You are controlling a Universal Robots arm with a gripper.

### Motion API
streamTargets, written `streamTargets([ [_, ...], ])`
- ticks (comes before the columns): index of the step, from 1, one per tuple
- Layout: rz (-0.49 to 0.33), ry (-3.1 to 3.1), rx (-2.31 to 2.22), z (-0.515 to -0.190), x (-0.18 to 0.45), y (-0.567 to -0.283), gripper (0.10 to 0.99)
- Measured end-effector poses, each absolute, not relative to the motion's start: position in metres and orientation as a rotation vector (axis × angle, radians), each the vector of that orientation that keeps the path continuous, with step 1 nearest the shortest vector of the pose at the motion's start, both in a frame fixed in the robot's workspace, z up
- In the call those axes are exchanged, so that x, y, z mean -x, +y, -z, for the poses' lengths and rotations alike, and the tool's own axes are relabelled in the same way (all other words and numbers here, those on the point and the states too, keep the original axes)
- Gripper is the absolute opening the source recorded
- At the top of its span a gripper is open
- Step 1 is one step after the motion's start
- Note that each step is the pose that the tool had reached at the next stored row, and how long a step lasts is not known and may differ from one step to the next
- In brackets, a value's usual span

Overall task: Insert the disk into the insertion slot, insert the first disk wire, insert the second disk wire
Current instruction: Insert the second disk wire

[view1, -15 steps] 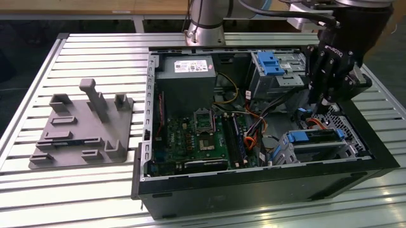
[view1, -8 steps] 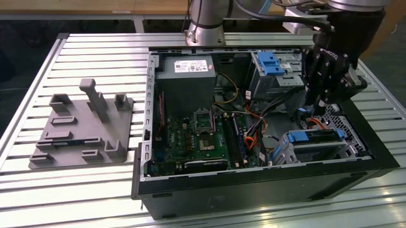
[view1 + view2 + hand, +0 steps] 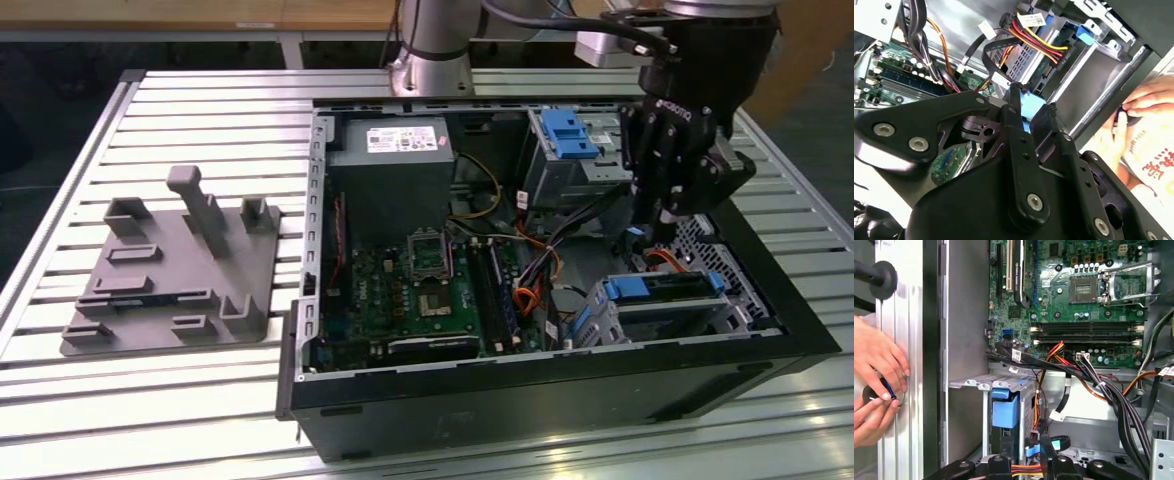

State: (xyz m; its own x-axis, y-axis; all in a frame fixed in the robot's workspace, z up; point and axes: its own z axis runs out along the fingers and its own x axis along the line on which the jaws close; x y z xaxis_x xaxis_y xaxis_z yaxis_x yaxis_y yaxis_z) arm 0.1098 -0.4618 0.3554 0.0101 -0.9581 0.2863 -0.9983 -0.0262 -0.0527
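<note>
The silver-grey disk in its blue carrier point(image 3: 663, 289) sits in the small perforated silver insertion slot point(image 3: 603, 318). The black hand point(image 3: 662, 222) beside it looks only part open on a small blue wire plug point(image 3: 1032, 107); I judge the plug wants squaring to the disk's socket and a straight push, clear of the red-and-yellow wires point(image 3: 1039, 44). The first wrist view adds a person's hands point(image 3: 876, 385) outside the black computer case point(image 3: 931, 340); the exterior view, the disk's seating.

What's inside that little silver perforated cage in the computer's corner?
The disk sits inside, its blue carrier edge and grey top showing in the exterior view. The walls of the insertion slot hide the rest.
</note>
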Motion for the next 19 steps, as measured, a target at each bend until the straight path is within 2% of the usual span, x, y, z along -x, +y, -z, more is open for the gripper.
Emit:
streamTargets([
  [13, -0.462, -2.020, -2.082, -0.3475, -0.1070, -0.4547, 0.361],
  [19, -0.466, -2.018, -2.080, -0.3470, -0.1070, -0.4544, 0.361],
])
